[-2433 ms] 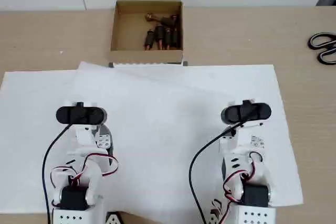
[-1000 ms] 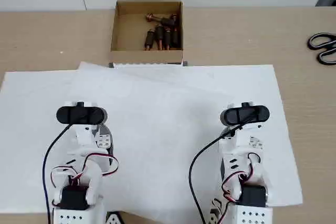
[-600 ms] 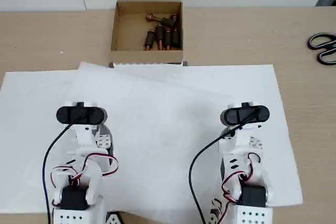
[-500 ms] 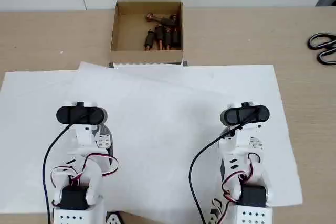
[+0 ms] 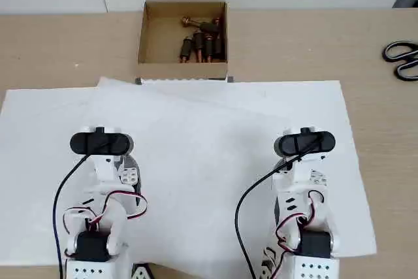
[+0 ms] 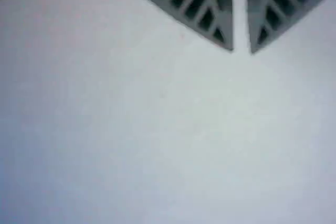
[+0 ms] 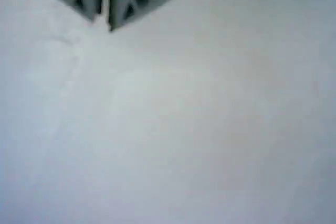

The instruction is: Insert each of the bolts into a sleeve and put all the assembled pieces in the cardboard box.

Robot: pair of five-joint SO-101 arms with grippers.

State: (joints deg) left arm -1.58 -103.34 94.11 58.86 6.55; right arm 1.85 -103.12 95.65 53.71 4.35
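Observation:
The cardboard box stands at the far middle of the table. Several assembled bolt-and-sleeve pieces lie in its right half. Both arms are folded back near the table's front edge, over white paper. The left arm is at the front left and the right arm at the front right. My left gripper points down at the paper, its grey fingers nearly together with nothing between them. My right gripper is likewise shut and empty just above the paper.
Overlapping white paper sheets cover the table's front and middle. Black-handled scissors lie at the far right edge. Bare wooden table surrounds the box.
The right arm has drawn back slightly toward its base. The left arm and the pieces in the box have not moved.

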